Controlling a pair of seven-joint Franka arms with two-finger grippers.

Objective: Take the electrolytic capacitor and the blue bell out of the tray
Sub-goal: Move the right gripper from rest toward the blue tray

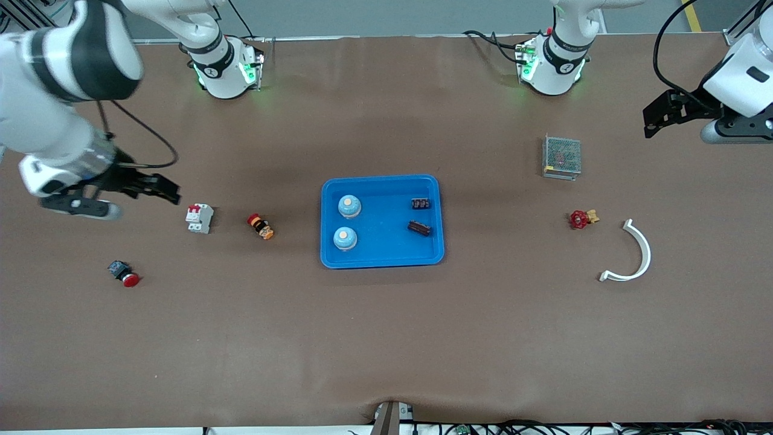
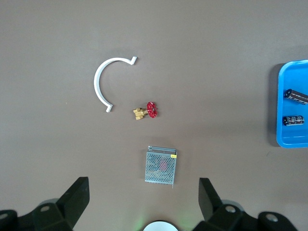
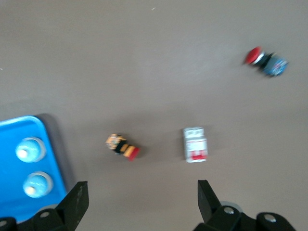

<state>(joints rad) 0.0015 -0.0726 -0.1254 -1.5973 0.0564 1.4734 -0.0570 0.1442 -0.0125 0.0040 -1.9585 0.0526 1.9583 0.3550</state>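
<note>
I see the blue tray [image 1: 381,263] in the middle of the tabletop [image 1: 386,338]. Two bells [image 1: 349,206] sit in it toward the right arm's end, one nearer the front camera than the other. Two dark capacitors [image 1: 420,228] lie in it toward the left arm's end, apart from each other and from the bells.

My right end effector [image 1: 158,188] hangs over the tabletop near the white circuit breaker [image 1: 199,218], fingers spread wide, holding nothing. Between that breaker and the tray lies a small red and orange switch [image 1: 260,226]. A red push button [image 1: 124,273] lies nearer the front camera, toward the right arm's end.

My left end effector [image 1: 658,118] is up over the left arm's end of the tabletop, fingers also wide apart and empty. On that end I see a metal mesh box [image 1: 561,156], a red-handled valve [image 1: 582,219] nearer the front camera, and a white curved bracket [image 1: 635,254] beside the valve.
</note>
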